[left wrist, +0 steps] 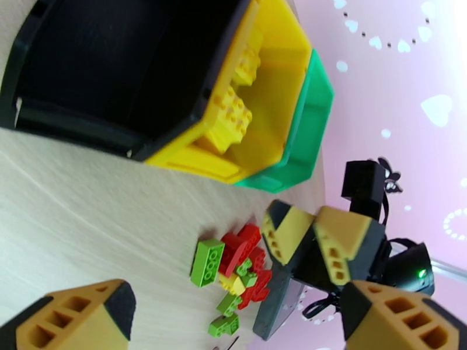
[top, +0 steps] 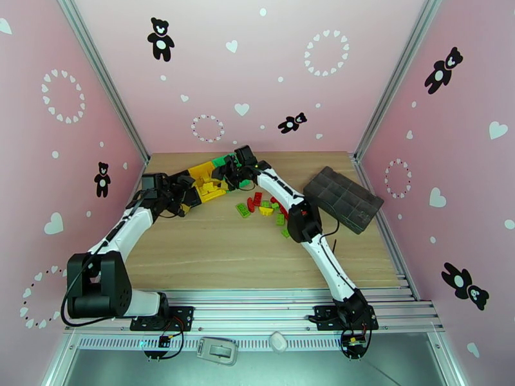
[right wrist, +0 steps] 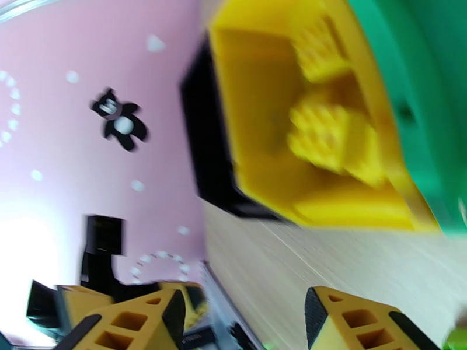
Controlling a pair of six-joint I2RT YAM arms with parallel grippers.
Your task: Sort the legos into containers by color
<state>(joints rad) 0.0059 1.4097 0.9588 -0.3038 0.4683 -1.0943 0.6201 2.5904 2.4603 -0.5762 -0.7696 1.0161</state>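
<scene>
Left pincer point(left wrist: 236, 301) spread wide, right pincer point(right wrist: 244, 313) spread, empty, glossy yellow bin point(left wrist: 281, 94) holding studded yellow bricks point(left wrist: 232, 114)

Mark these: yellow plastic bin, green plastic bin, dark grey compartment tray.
yellow plastic bin point(left wrist: 192, 164), left wrist view, on its near outer wall.
green plastic bin point(left wrist: 309, 106), left wrist view, on its side wall.
dark grey compartment tray point(top: 344, 197), top external view, on its gridded top face.
</scene>
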